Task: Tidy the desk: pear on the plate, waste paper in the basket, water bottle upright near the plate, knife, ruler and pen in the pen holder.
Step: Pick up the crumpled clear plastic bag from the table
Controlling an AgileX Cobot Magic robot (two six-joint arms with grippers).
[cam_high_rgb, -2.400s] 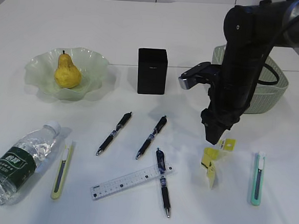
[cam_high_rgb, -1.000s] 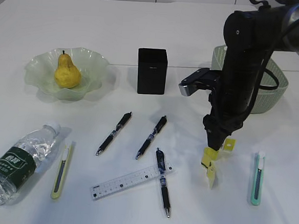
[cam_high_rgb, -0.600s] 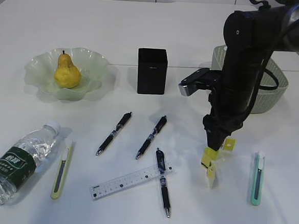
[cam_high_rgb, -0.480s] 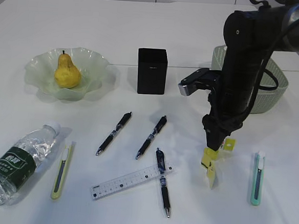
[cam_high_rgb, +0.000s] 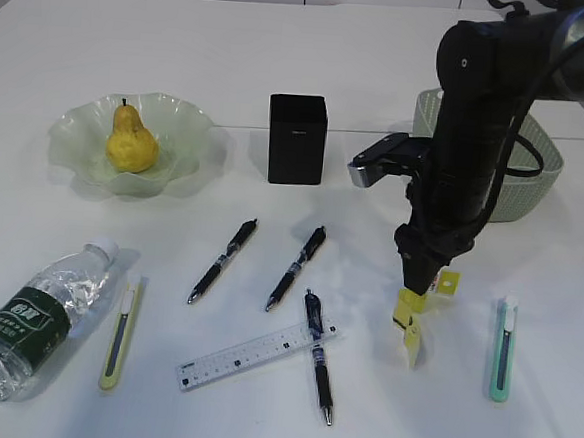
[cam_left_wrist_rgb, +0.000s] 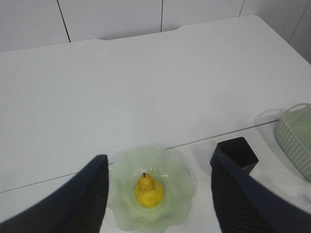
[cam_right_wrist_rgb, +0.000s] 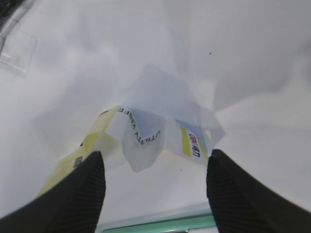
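Plain white worktop (cam_high_rgb: 285,38), seamed, white wall panels behind; both jaws open, empty, right over waste paper (cam_right_wrist_rgb: 146,133).

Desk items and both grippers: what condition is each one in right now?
Yellow pear: on the pale green ruffled glass plate.
Clear plastic water bottle: lying on its side.
Matte black square pen holder: upright.
Crumpled yellow waste paper: on the desk, between the right gripper's fingers.
Right gripper: open, lowered over the paper.
Left gripper: open, held high, away from the plate.
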